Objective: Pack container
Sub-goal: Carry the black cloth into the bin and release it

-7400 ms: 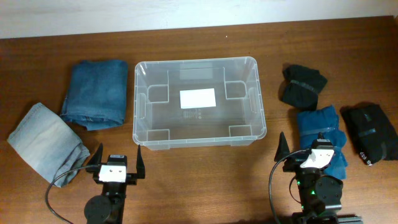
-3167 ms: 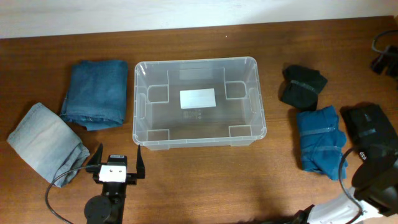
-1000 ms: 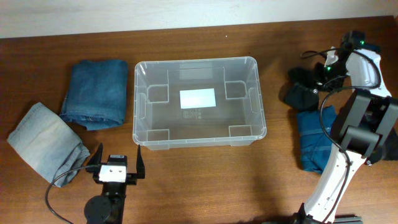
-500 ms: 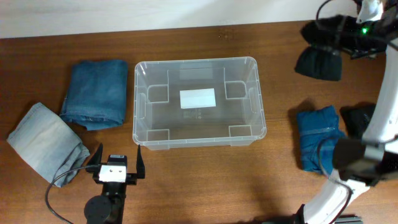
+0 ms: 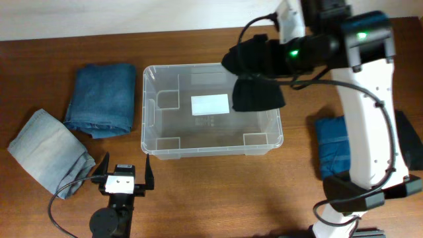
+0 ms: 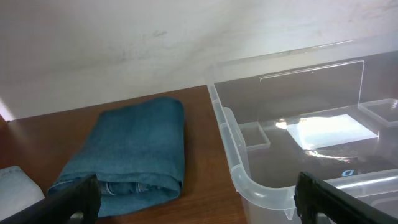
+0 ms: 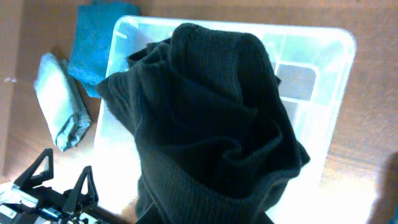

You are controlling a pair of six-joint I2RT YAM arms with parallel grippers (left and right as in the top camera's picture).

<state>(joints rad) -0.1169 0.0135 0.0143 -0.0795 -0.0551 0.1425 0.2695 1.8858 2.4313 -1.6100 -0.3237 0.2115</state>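
You've swung the right gripper [image 5: 258, 59], clenched on one black garment [image 5: 259, 94], over the container [image 5: 147, 125]. The left gripper [image 5: 125, 166] gapes wide. Two folded jeans [image 5: 102, 98] lie left of the container.

Soft, even light falls from above; shadows on the counter [image 5: 211, 192] are faint. Ahead of the left jaws, glare whitens the floor of the container [image 6: 239, 168]. Under the right jaws the black cloth [image 7: 211, 124] looks slightly blurred, its surroundings overexposed.

Folded dark jeans [image 5: 102, 99] lie at the left of the wooden table [image 5: 211, 198], with rolled pale jeans [image 5: 47, 153] just beside them, nearer the front-left corner. A blue cloth [image 5: 329, 149] and a black pouch [image 5: 411, 145] lie at the right, both partly hidden. A bunched black cloth [image 5: 258, 92] hangs mid-table.
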